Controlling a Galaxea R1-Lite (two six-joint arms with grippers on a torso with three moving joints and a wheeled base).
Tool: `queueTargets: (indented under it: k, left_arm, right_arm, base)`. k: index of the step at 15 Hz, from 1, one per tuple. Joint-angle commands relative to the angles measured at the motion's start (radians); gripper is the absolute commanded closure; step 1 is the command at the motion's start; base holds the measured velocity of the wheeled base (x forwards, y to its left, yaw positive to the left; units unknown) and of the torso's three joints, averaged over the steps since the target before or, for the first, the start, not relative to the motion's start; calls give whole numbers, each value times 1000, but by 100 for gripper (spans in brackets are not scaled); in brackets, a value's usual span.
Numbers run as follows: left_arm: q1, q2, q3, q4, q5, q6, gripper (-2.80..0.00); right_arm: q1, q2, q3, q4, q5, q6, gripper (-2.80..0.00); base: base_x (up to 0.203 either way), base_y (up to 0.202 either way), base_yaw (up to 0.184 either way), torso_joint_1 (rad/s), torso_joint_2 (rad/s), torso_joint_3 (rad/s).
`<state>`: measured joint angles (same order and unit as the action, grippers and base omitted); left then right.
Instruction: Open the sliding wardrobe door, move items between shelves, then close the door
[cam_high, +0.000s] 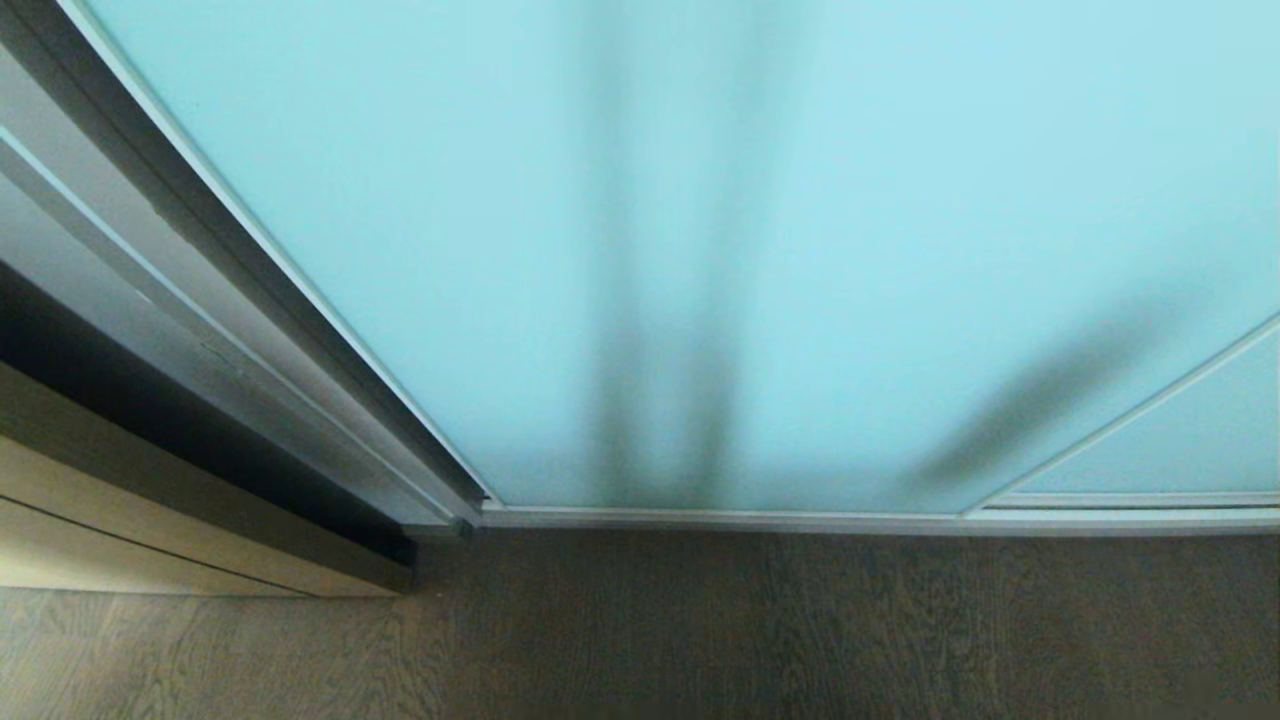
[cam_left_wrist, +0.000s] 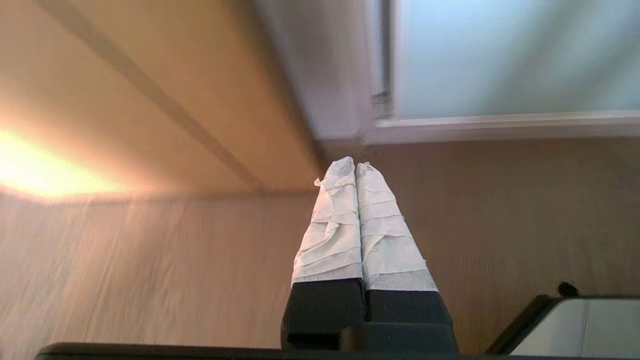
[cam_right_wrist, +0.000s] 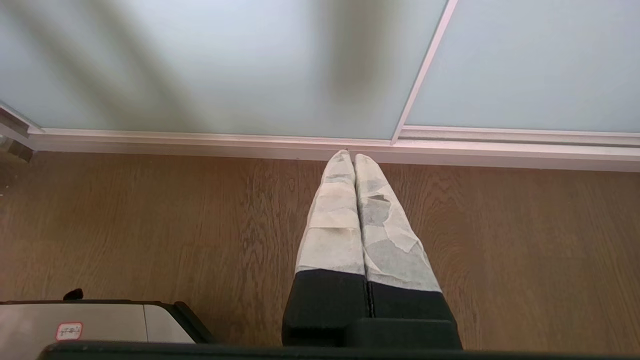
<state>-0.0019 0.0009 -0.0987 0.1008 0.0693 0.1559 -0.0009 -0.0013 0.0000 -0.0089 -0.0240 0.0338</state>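
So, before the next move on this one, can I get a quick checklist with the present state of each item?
1. Sliding wardrobe door shut across the opening: ok, frosted glass covers it down to the track.
2. Left pincer empty and shut: ok, pointing down near the door's left frame corner above the floor.
3. Right pincer empty and shut: ok, above the floor by the bottom rail.
4. Shelves and cushion located: cannot tell, hidden behind the glass.
5. Either pincer touching the door: not ok, both are clear of it.
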Motion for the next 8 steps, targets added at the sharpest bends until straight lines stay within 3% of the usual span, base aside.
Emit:
queueTargets:
  k: [1, 2, 8]
  left_arm:
    - [1, 0, 70, -59, -87, -36, 0]
    - [1, 0, 94, -79, -89, -114, 0]
    - [1, -1, 100, -93, -72, -148, 0]
  right_arm:
    - [0, 0, 0, 0, -1, 0, 0]
    - [-1, 1, 0, 0, -1, 0, 0]
    - [-1, 0, 1, 0, -1, 1, 0]
  base:
    - [0, 0, 0, 0, 0, 0]
    - [0, 0, 0, 0, 0, 0]
    - [0, 0, 0, 0, 0, 0]
